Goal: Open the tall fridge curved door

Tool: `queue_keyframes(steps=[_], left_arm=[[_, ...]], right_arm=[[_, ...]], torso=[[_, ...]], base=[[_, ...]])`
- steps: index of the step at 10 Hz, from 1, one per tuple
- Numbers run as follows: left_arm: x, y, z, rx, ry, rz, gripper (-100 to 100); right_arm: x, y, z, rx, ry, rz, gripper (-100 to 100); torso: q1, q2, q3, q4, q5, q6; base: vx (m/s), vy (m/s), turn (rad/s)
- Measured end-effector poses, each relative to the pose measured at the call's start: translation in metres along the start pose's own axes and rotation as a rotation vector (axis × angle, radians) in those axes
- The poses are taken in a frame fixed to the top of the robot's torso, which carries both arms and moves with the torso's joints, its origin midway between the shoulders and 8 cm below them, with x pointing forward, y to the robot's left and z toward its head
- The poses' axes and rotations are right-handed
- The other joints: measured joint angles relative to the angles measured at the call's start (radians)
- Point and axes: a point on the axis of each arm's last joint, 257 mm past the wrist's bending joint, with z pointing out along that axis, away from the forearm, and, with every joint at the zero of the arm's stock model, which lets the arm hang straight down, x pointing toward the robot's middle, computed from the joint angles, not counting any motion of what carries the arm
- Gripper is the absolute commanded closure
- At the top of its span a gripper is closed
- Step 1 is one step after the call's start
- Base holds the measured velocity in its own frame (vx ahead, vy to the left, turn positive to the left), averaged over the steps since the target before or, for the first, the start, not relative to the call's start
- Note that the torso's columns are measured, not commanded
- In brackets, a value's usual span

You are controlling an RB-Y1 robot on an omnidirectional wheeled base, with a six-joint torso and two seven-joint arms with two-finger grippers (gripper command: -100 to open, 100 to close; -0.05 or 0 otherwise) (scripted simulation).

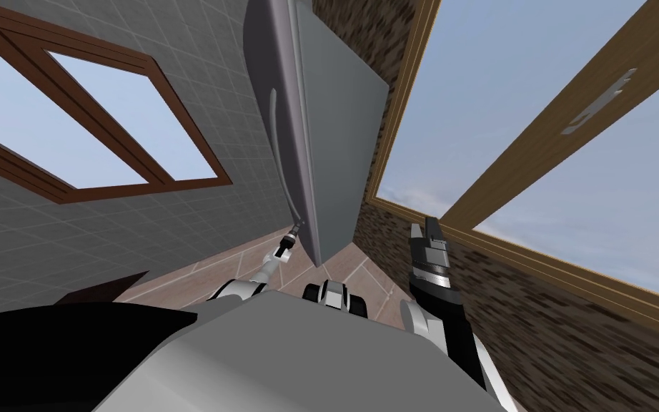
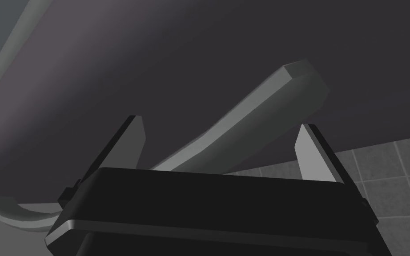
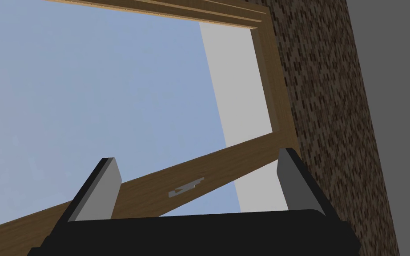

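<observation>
The tall grey fridge (image 1: 342,129) stands ahead in the corner, its curved grey door (image 1: 264,107) apparently shut and its contents hidden; the door is likely heavy, rigid and too smooth to grip. The long slim grey bar handle (image 2: 253,115) is the place to hold: the left hand (image 2: 221,126) straddles its lower end, released, fingers not pressing. The right hand (image 3: 197,155) is released too, well apart.
</observation>
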Motion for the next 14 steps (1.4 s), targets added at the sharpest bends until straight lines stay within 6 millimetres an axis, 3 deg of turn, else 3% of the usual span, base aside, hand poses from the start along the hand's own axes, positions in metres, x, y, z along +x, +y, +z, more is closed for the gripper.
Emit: queue_keyframes(steps=[9, 14], left_arm=[[-0.048, 0.006, 0.039, -0.053, 0.032, 0.136, -100], [-0.089, 0.007, 0.067, -0.097, 0.034, 0.232, -100]], right_arm=[[0.000, 0.000, 0.000, 0.000, 0.000, 0.000, 0], [0.000, 0.000, 0.000, 0.000, 0.000, 0.000, 0]], torso=[[0.000, 0.000, 0.000, 0.000, 0.000, 0.000], [0.000, 0.001, 0.000, 0.001, 0.000, 0.000]], base=[[-0.043, -0.039, -0.003], [-0.052, -0.051, -0.004]])
